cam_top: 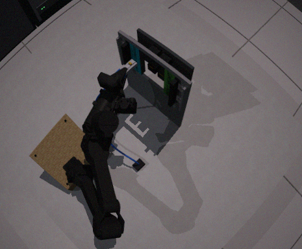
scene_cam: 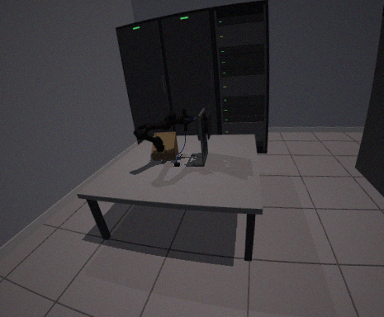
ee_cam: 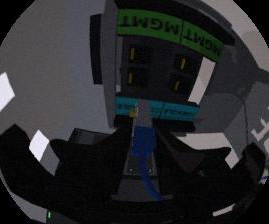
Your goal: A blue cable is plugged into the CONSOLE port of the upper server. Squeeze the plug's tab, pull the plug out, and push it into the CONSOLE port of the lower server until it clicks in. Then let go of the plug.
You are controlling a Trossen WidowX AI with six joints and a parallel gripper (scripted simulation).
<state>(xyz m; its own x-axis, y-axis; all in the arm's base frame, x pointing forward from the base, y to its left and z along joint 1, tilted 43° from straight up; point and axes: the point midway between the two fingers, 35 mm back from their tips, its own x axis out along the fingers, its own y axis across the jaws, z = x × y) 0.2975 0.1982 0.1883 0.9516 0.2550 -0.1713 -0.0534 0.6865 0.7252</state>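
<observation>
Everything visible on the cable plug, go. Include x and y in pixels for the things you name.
The plug point(ee_cam: 143, 140) has a blue rear part and a pale grey front, with blue cable point(cam_top: 123, 152) point(ee_cam: 148, 182) leaving its back. It is held between the fingers of the gripper point(ee_cam: 143, 135), front toward the teal CONSOLE labels point(ee_cam: 181, 111). A small yellow patch shows beside the front. Whether the tip is inside a port, I can't tell.

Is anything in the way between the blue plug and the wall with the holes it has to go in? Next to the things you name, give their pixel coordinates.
Nothing that I can see. The jaws are shut on the blue plug point(ee_cam: 143, 141), and its clear tip points at the panel point(cam_top: 156, 58) point(ee_cam: 160, 47). I can't tell whether the tip is touching it.
</observation>
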